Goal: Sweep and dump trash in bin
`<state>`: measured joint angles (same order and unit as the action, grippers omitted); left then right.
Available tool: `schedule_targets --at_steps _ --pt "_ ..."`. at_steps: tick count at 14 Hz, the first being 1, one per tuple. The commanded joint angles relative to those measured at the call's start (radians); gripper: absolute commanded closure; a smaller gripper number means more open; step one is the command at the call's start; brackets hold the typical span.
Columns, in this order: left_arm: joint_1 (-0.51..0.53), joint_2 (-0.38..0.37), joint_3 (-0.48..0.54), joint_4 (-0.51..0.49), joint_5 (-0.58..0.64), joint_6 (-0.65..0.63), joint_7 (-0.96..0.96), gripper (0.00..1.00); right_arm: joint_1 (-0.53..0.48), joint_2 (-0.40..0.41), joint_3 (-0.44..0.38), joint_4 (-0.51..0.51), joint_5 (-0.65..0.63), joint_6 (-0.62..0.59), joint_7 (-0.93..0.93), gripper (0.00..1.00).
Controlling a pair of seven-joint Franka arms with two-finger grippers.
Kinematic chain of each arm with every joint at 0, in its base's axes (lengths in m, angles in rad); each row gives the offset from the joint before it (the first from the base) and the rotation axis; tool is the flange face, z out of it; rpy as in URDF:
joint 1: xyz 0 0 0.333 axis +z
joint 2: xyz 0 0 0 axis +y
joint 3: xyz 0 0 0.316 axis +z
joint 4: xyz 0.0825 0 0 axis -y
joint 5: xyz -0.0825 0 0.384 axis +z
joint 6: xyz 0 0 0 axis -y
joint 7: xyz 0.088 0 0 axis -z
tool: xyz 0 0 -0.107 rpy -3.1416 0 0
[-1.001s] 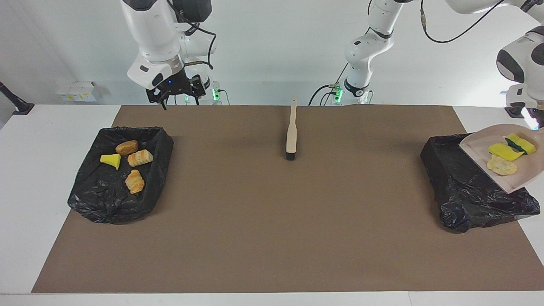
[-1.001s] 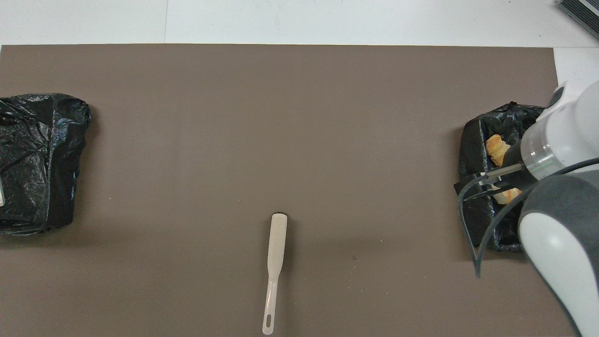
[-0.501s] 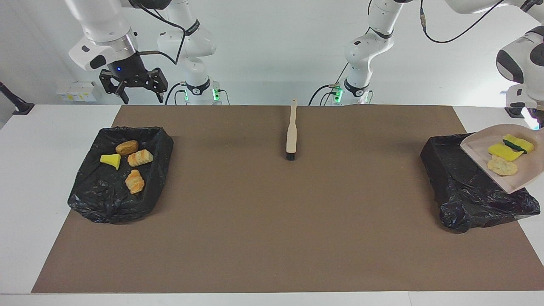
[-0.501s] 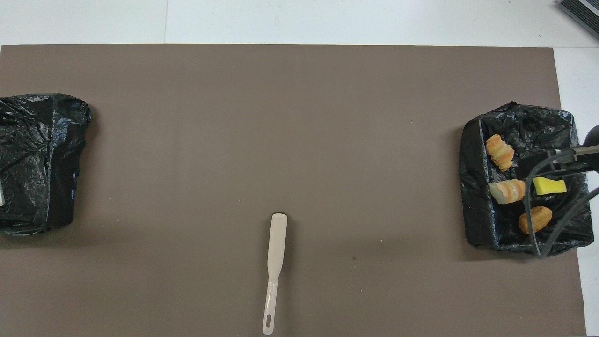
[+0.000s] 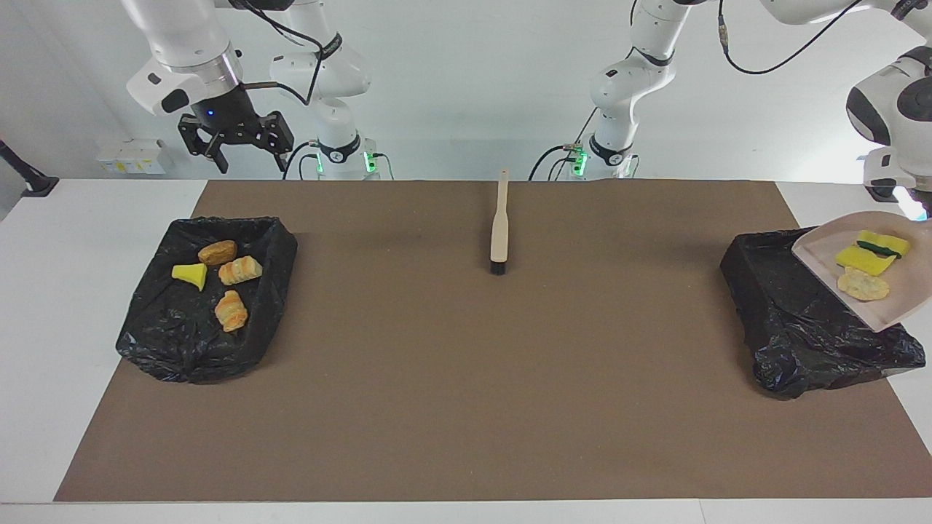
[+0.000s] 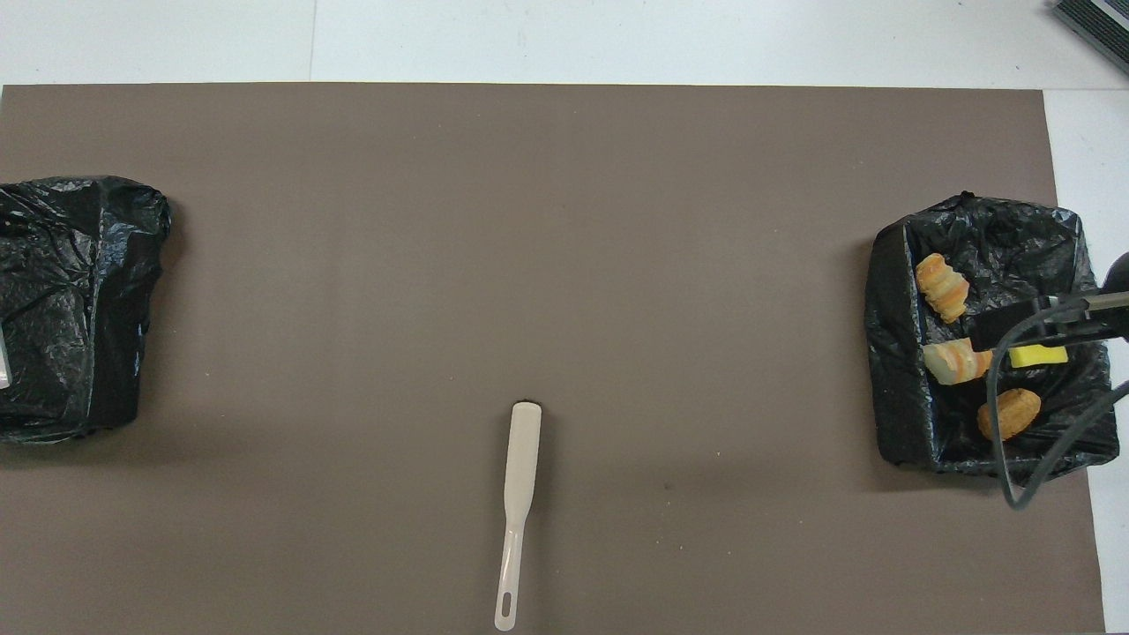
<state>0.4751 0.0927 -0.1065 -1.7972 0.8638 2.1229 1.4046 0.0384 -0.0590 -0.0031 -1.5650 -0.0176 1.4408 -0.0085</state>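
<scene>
My left gripper (image 5: 919, 209), at the view's edge, is shut on the beige dustpan (image 5: 877, 309) and holds it tilted over the black-lined bin (image 5: 790, 320) at the left arm's end. In the pan lie a yellow sponge (image 5: 863, 260), a green-and-yellow sponge (image 5: 883, 244) and a tan chunk (image 5: 863, 285). My right gripper (image 5: 250, 161) is open and empty, high up near the other bin (image 5: 164, 342). That bin holds a brown lump (image 5: 217, 252), a yellow sponge piece (image 5: 190, 274) and two bread-like chunks (image 5: 240, 270).
The beige brush (image 5: 499, 225) lies on the brown mat midway between the arms, bristles away from the robots; it also shows in the overhead view (image 6: 519, 494). Both bins also show overhead, one at the left arm's end (image 6: 71, 309) and one at the right arm's (image 6: 900, 353).
My right gripper has swung up and out toward the right arm's end of the table, uncovering its bin overhead. The dustpan has barely moved over its bin.
</scene>
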Motion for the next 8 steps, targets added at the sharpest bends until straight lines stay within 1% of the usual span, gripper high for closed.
schedule_targets --at_steps 1,5,6,7,8 --pt "-0.033 -0.004 0.01 0.01 0.072 -0.032 -0.033 1.0 -0.015 0.007 -0.003 -0.001 0.027 -0.007 0.018 0.0" --pt "-0.038 -0.011 0.01 -0.001 0.153 -0.049 -0.041 1.0 -0.012 -0.007 -0.003 -0.029 0.027 0.006 0.033 0.0" --pt "-0.049 -0.013 0.01 -0.005 0.184 -0.072 -0.068 1.0 -0.012 -0.008 -0.003 -0.036 0.028 0.013 0.042 0.0" --pt "-0.074 -0.011 0.008 -0.019 0.246 -0.113 -0.126 1.0 -0.011 -0.013 -0.002 -0.052 0.034 0.026 0.054 0.0" --pt "-0.09 -0.014 0.008 -0.03 0.274 -0.141 -0.191 1.0 -0.009 -0.022 -0.003 -0.075 0.037 0.038 0.056 0.0"
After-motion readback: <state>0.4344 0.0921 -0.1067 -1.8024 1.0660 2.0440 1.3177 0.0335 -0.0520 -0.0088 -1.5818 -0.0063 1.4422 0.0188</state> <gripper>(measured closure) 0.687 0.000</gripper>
